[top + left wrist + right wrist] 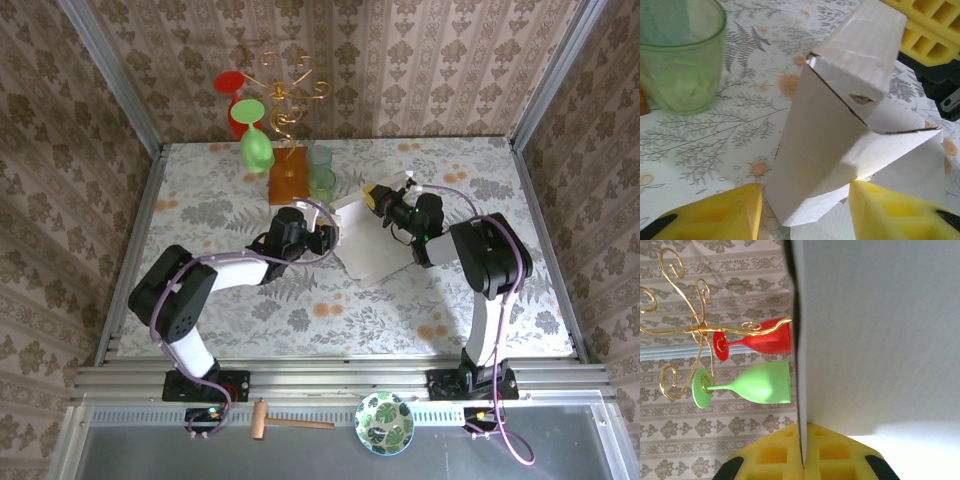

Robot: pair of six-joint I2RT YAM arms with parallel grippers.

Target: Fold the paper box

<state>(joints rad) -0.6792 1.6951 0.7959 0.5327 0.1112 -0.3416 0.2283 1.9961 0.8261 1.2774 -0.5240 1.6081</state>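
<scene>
While the right gripper (802,447) clamps one panel of the pale beige-white cardboard paper box (830,150), the left gripper (805,220) straddles another flap; whether it is squeezing, cannot tell.

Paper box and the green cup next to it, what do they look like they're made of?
Paper box: thin matte cardboard, judging by pale faces, brown raw edges and sharp creases. Green cup: see-through tinted plastic or glass; the look alone doesn't settle which.
</scene>
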